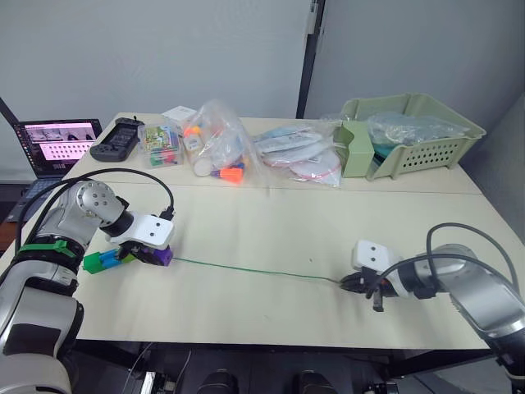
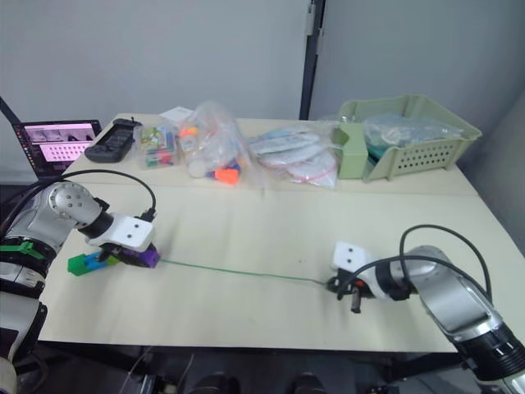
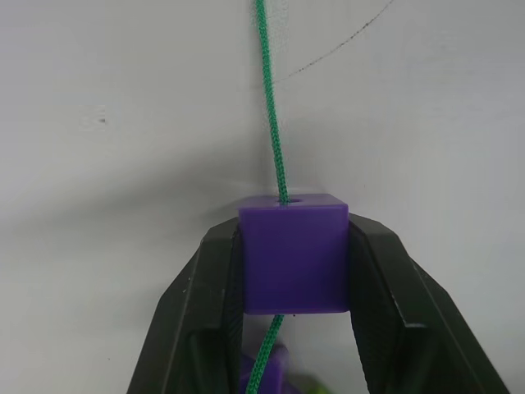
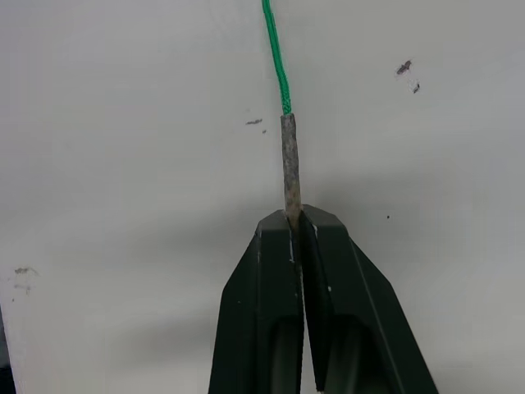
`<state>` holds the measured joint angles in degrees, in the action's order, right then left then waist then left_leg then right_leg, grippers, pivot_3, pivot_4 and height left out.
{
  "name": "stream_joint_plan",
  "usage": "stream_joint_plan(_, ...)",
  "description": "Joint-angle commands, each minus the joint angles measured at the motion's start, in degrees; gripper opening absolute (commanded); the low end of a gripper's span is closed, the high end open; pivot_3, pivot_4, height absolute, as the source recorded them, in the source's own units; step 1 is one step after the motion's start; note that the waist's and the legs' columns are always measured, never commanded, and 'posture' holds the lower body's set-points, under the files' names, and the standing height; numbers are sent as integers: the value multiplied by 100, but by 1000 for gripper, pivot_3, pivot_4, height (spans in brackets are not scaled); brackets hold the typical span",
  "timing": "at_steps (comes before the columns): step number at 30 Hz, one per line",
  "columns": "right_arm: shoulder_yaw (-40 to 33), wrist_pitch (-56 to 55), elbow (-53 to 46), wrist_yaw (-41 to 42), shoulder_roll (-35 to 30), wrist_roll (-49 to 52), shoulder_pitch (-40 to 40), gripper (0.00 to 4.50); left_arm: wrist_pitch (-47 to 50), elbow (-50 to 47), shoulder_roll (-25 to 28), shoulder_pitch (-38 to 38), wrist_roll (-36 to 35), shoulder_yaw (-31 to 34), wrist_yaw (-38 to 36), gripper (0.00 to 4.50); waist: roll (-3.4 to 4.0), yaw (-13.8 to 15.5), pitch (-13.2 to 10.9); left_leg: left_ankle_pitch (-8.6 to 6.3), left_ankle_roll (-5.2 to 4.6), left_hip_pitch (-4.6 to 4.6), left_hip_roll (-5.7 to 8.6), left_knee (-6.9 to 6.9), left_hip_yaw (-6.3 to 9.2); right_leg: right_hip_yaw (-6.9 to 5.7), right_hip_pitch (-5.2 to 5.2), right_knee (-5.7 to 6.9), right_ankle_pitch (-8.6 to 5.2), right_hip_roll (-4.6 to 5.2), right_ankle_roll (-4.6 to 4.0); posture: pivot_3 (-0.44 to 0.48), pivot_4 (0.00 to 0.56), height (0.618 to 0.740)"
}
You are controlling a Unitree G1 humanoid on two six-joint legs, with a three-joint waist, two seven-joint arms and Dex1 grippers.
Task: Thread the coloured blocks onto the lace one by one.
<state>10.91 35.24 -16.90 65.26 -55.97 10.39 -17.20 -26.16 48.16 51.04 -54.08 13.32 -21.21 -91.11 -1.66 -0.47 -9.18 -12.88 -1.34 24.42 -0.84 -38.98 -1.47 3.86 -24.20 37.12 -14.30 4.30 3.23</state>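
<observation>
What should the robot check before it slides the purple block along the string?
1. Left gripper squeezing the purple block on both sides: ok.
2. Lace runs through the block's hole: ok.
3. Right gripper pinching the lace's stiff tip: ok.
4. Lace stretched straight between grippers, no tangles: ok.
5. Other blocks sitting behind the purple one on the lace: cannot tell if all are threaded.
6. Table along the lace free of things: ok.
</observation>
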Motion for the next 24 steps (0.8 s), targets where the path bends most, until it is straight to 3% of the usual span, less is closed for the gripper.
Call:
stream_joint_plan(1, -432, -255, 54, 69, -346, 10, 201, 0, 182, -119, 52, -9, -53, 130, 35, 1183, 0, -3, 0, 0, 0, 0, 0, 0, -1, 0, 0, 0, 0, 1, 0, 0, 150, 734)
stream_joint_plan(11, -1138, -1555, 1378, 273, -845, -42, 829, 0, 793, -960, 357, 602, -277, 299, -125, 1183, 2, -41, 1, 0, 0, -7, -4, 2, -3, 0, 3, 1, 0, -2, 0, 0, 150, 734)
stream_joint_plan(24, -715, -2272, 2037, 371, -394, -304, 312, 0, 1352, -1615, 473, 1038, -562, 524, 123, 1183, 2, -37, 1, 0, 0, -10, -3, 2, -6, 4, 4, 3, 0, -1, 0, 0, 150, 734)
